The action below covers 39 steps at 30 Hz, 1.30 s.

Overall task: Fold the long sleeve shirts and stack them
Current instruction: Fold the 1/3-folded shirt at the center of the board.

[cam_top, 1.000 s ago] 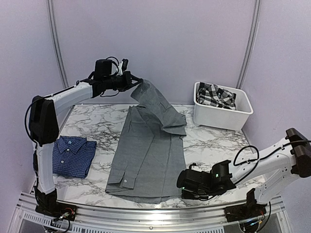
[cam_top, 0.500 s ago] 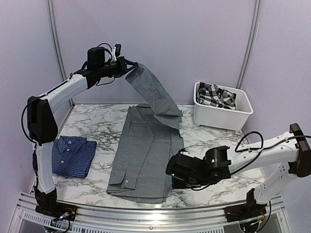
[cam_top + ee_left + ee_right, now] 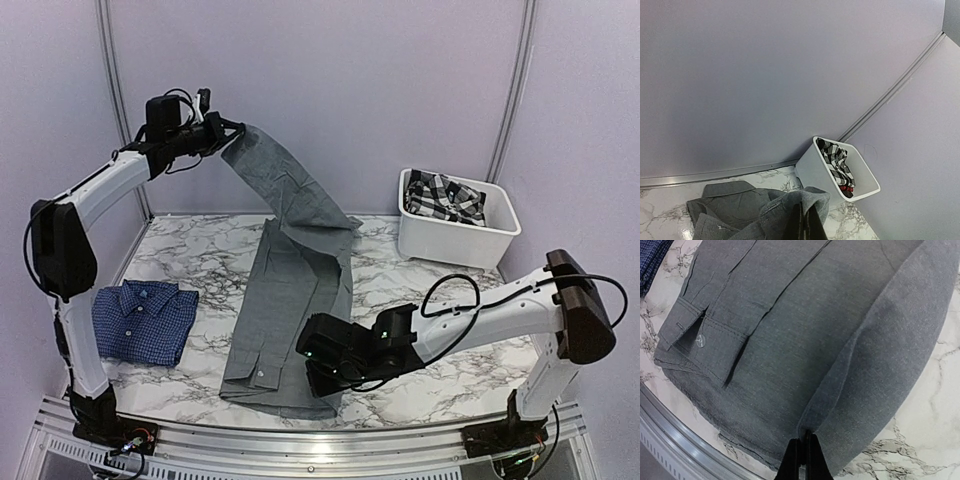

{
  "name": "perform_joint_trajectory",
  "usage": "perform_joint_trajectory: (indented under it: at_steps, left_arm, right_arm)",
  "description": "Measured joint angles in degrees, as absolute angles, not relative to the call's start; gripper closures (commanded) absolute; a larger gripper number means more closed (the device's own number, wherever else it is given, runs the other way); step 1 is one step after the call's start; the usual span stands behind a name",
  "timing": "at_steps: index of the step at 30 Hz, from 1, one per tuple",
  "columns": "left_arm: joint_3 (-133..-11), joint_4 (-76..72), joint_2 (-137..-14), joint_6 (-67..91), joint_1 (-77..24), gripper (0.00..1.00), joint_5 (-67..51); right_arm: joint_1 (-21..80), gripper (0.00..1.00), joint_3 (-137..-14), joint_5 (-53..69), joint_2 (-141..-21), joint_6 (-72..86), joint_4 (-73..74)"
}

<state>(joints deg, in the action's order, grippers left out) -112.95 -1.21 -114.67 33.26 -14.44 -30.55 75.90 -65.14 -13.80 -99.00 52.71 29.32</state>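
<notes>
Grey cloth runs lengthwise down your marble table (image 3: 190, 260): the grey shirt (image 3: 290, 300) lies flat there, its far end lifted high by your left gripper (image 3: 228, 132), whose jaws pinch the fabric. Your right gripper (image 3: 803, 452) has its jaws pressed together on the shirt's folded near edge (right by the hem). The dark blue shirt (image 3: 145, 320) lies folded at the left, apart from it.

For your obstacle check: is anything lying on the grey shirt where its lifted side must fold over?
Nothing visible. The plain grey cloth shirt has its flat half bare; the folded dark blue checked shirt lies apart, leftward.
</notes>
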Motion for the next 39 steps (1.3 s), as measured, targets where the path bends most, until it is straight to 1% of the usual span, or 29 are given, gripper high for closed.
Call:
perform_joint_trajectory:
  at_steps: [8, 34, 35, 36, 39]
  left_arm:
    - [-109.16, -1.21, -110.56, 33.23, -11.22, 1.0, -29.85]
    - [-104.97, 0.08, -109.78, 31.05, -9.87, 1.0, -28.91]
    - [-104.97, 0.08, -109.67, 30.98, -9.74, 1.0, -28.88]
    - [-104.97, 0.08, -109.58, 30.89, -9.63, 1.0, -28.91]
    - [-104.97, 0.08, -109.54, 30.61, -9.15, 1.0, -29.08]
  right_arm:
    - [75.35, 1.0, -67.05, -7.88, -102.45, 47.97, 25.71]
    - [73.58, 1.0, -68.05, 2.26, -103.02, 43.4, 20.97]
    - [73.58, 0.97, -68.71, 2.59, -103.44, 43.18, 21.06]
    - [73.58, 0.91, -69.58, 2.96, -104.03, 42.94, 21.06]
    - [73.54, 0.65, -72.16, 3.97, -106.08, 42.02, 21.06]
